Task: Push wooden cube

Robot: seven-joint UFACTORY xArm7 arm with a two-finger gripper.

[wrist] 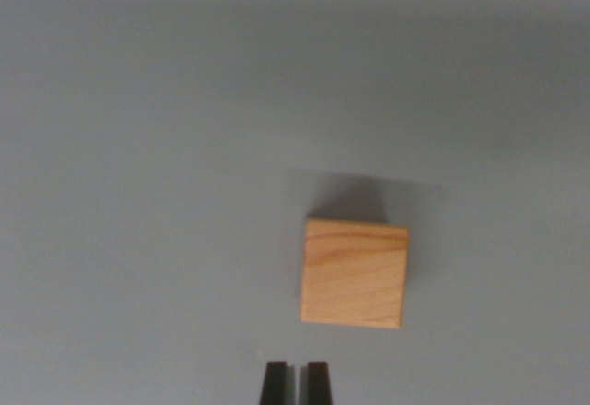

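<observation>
Wooden cube point(354, 273): pale, fine-grained, square-faced, sharp-edged; we find it resting on a smooth matte grey surface point(138, 193), right of centre. Gripper point(295, 382): two dark flat fingertips pressed nearly together, holding nothing, just below the cube, apart from it.

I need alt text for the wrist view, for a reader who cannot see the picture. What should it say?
A light brown wooden cube rests on a plain grey surface, slightly to the wrist view's right of centre, casting a soft shadow behind it. At the bottom edge, the two black fingertips of the gripper stand nearly closed, just below the cube and not touching it.
</observation>
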